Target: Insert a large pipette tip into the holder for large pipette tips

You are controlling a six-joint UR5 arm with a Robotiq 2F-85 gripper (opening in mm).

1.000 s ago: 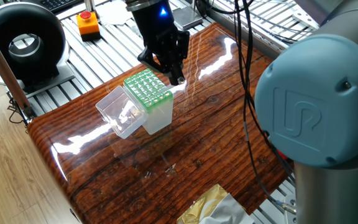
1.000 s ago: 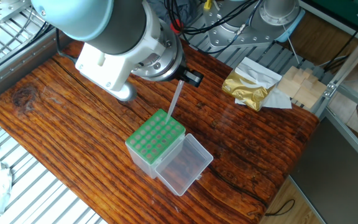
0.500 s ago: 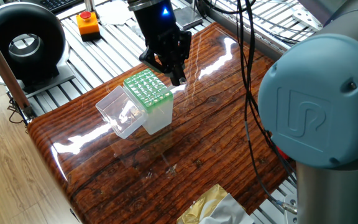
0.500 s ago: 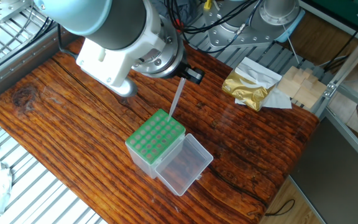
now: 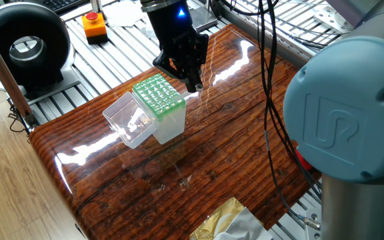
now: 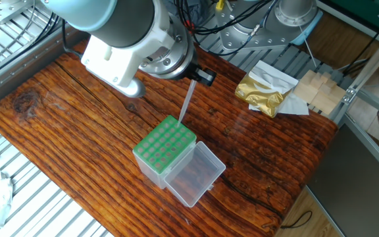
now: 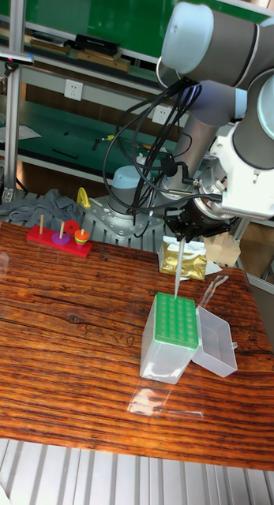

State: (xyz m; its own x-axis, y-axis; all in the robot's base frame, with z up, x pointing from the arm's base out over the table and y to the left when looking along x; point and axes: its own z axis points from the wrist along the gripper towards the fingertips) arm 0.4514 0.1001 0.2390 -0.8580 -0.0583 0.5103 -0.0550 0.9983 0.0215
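Here large pipette tip [image 6: 185,105] hangs from pincer [image 6: 198,76], over holder for large pipette tips [image 6: 165,146]

On your wooden table [image 5: 199,147], the holder for large pipette tips [image 5: 159,107] sits left of centre, green grid top up, its clear lid [image 5: 127,120] swung open toward eight o'clock. The gripper [image 5: 191,79] hangs just past the holder's two o'clock corner. The fingers grip a tip. An orange button box [image 5: 94,25] sits at eleven o'clock.
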